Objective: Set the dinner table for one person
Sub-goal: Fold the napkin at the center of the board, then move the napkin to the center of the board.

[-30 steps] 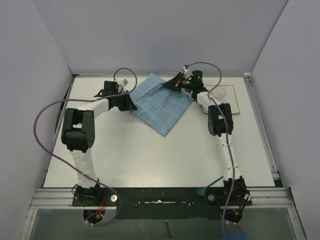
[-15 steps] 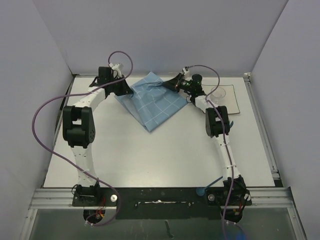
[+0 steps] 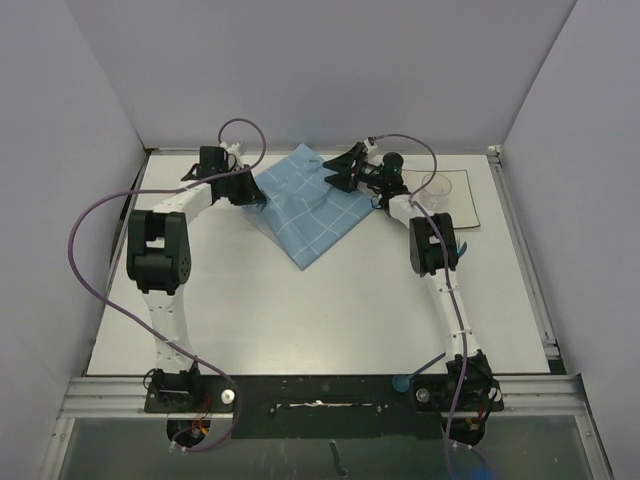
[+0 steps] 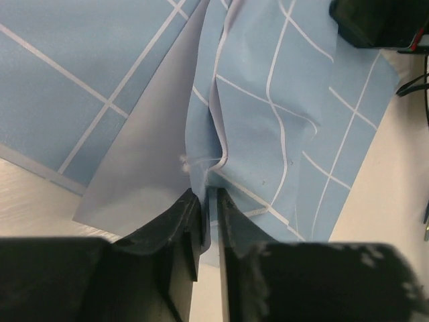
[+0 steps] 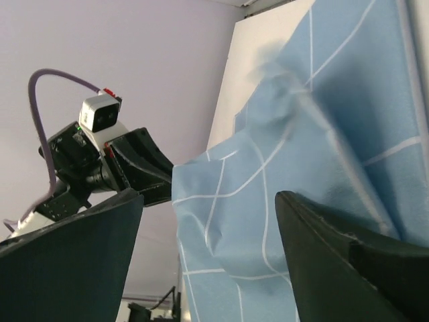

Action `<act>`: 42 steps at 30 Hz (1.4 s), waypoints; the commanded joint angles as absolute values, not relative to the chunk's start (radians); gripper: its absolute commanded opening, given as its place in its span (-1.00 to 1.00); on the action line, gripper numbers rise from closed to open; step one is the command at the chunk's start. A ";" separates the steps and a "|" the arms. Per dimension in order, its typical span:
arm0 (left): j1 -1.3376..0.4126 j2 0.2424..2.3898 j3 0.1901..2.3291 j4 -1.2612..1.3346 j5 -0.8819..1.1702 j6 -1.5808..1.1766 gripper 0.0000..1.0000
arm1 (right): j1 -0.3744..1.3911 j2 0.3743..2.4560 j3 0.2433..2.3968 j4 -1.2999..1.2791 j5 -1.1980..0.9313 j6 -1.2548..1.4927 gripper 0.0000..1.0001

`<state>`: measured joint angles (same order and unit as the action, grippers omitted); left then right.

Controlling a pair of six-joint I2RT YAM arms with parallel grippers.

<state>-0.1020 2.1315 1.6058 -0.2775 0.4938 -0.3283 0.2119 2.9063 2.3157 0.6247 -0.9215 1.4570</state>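
The blue grid-patterned placemat [image 3: 312, 212] lies rumpled at the back middle of the white dinner table [image 3: 300, 320], partly lifted and folded. My left gripper [image 3: 262, 196] is at its left corner. In the left wrist view that gripper [image 4: 208, 196] pinches a fold of the placemat [image 4: 268, 121] in a narrow slit between its jaws. My right gripper [image 3: 336, 173] hovers over the mat's back right edge. In the right wrist view it [image 5: 208, 198] stands wide open, with the placemat [image 5: 301, 168] hanging loose beyond its fingers, touching neither.
A square white dark-rimmed plate [image 3: 462, 205] sits at the back right, with a clear glass [image 3: 437, 187] on it. Grey walls close in the table on three sides. Purple cables loop above both arms.
The right gripper has opened and let go of the placemat. The left gripper carried its corner back and left; the mat shifted that way and sagged.
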 commanded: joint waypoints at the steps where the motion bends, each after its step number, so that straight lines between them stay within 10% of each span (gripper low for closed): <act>1: -0.097 2.125 1.602 -0.223 0.487 -0.306 -0.62 | 0.214 2.885 2.302 0.734 -0.953 1.463 0.75; 15: -0.077 1.805 1.471 -0.174 0.372 -0.300 0.82 | 0.198 2.564 1.898 0.796 -0.987 1.337 0.79; 25: -0.088 1.661 1.318 -0.116 0.492 -0.389 0.95 | 0.212 2.226 1.647 0.292 -0.962 0.822 0.77; 29: -0.139 1.632 1.249 -0.100 0.484 -0.405 0.94 | 0.210 2.229 1.620 0.239 -0.941 0.771 0.48; 31: -0.174 1.634 1.232 -0.094 0.479 -0.403 0.78 | 0.211 2.251 1.629 0.242 -0.939 0.774 -0.26; 33: -0.200 1.644 1.223 -0.086 0.464 -0.398 -0.35 | 0.215 2.267 1.654 0.214 -0.926 0.768 -0.96; 34: -0.209 1.656 1.225 -0.086 0.451 -0.400 -0.99 | 0.217 2.269 1.667 0.198 -0.919 0.760 -1.00; 42: -0.293 1.853 1.345 -0.098 0.476 -0.421 -1.00 | 0.226 2.306 1.827 -0.145 -0.757 0.519 -1.00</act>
